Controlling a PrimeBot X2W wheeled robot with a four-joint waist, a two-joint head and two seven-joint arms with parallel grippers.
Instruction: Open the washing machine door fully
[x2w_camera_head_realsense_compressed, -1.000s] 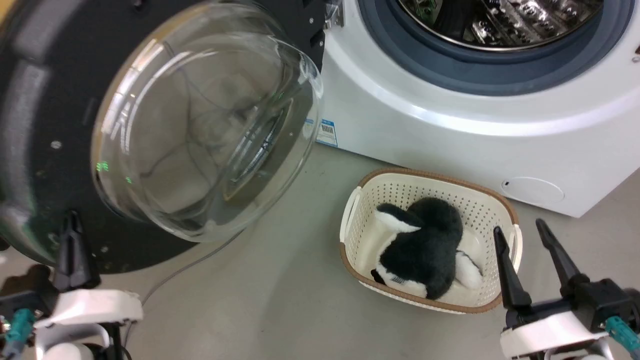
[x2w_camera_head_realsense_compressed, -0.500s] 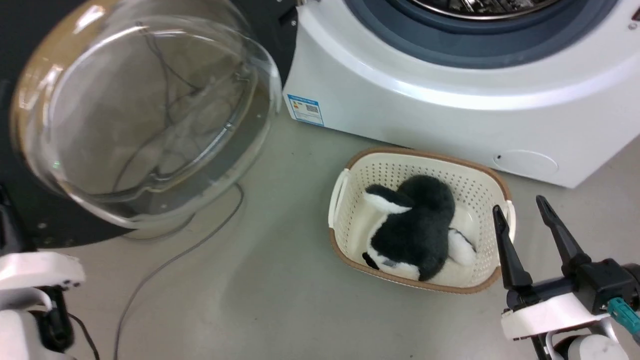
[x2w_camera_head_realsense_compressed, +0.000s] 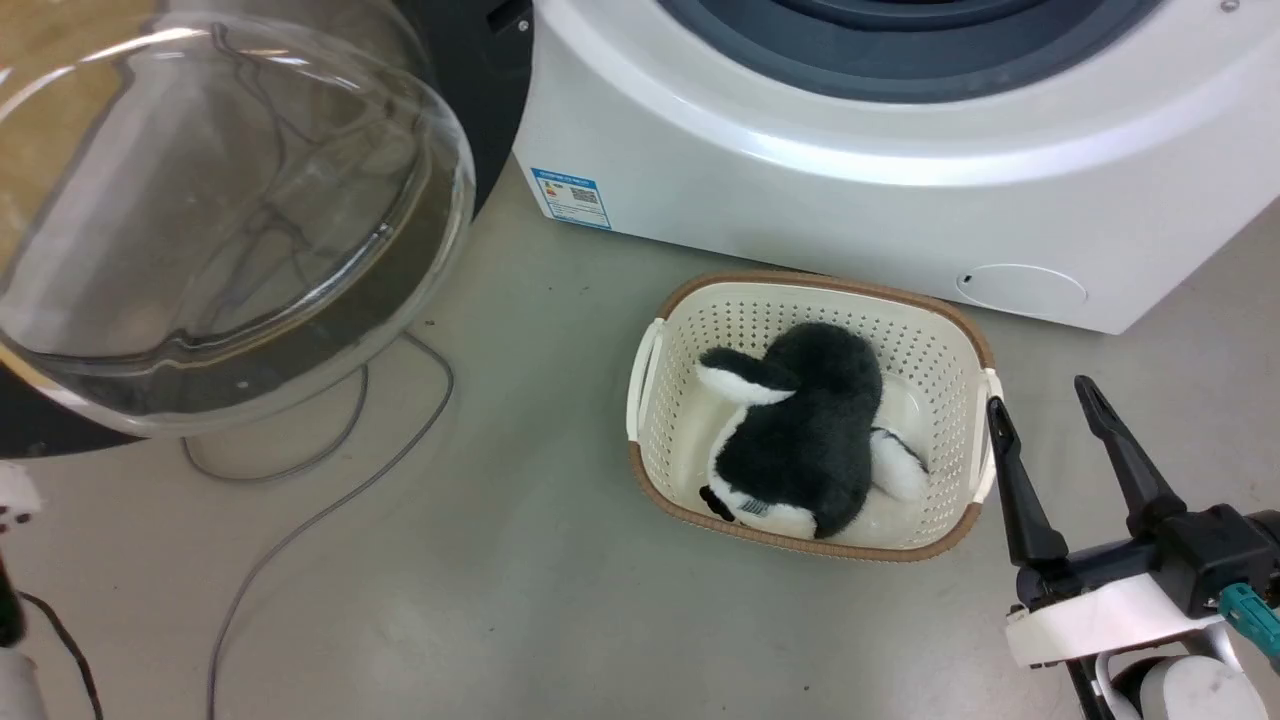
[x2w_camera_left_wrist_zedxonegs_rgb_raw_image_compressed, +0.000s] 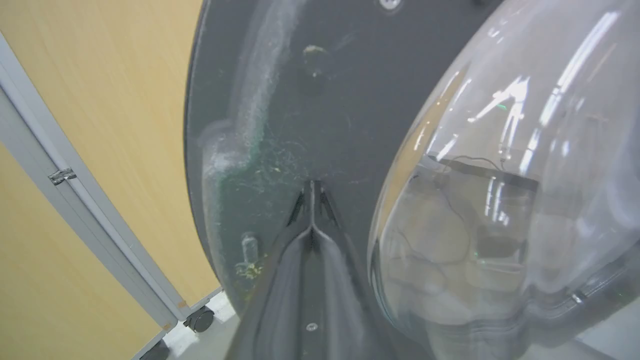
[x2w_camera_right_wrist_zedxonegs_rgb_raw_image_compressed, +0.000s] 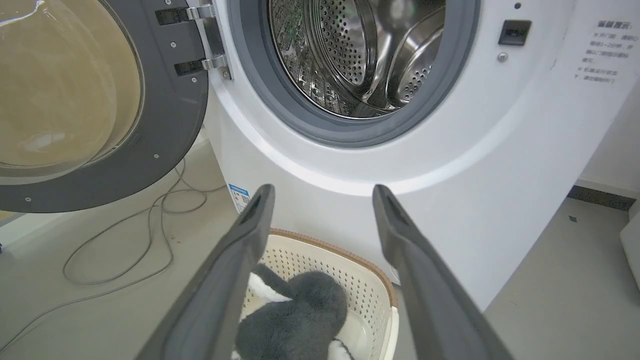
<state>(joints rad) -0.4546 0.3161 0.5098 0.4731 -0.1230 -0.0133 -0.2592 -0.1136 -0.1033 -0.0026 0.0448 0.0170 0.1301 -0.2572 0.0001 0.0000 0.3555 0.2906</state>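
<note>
Both left gripper (x2w_camera_left_wrist_zedxonegs_rgb_raw_image_compressed: 311, 186) fingers (x2w_camera_left_wrist_zedxonegs_rgb_raw_image_compressed: 299, 235), pressed together, touch door (x2w_camera_left_wrist_zedxonegs_rgb_raw_image_compressed: 300, 90)

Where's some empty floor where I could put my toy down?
The big bare patch of floor lies between the grey cable and the basket. More bare floor lies right of the washing machine. It is crowded under the washing machine door, where the cable loops, and the basket already holds a plush toy.
</note>
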